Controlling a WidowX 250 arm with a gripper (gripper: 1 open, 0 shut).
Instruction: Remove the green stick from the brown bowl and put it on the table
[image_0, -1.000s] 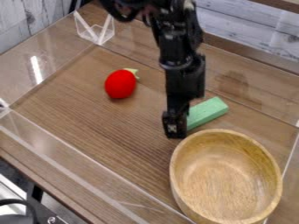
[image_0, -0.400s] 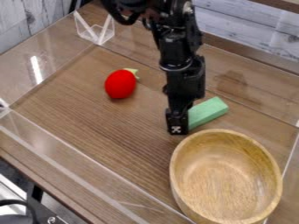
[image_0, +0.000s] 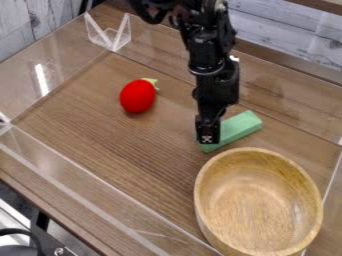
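Note:
The green stick (image_0: 242, 128) lies flat on the table (image_0: 107, 160), just behind the brown bowl (image_0: 258, 205), which is empty. My gripper (image_0: 206, 136) points straight down at the stick's left end, its black fingertips low over the table and right beside or touching the stick. The fingers are seen edge-on, so the gap between them is hidden. Nothing hangs lifted in them.
A red round fruit (image_0: 136, 96) rests on the table left of the arm. Clear acrylic walls (image_0: 54, 170) run along the table's edges, with a clear bracket (image_0: 110, 35) at the back left corner.
The gripper has shifted slightly to the right and back, closer against the stick's left end. The stick, bowl and fruit have stayed put.

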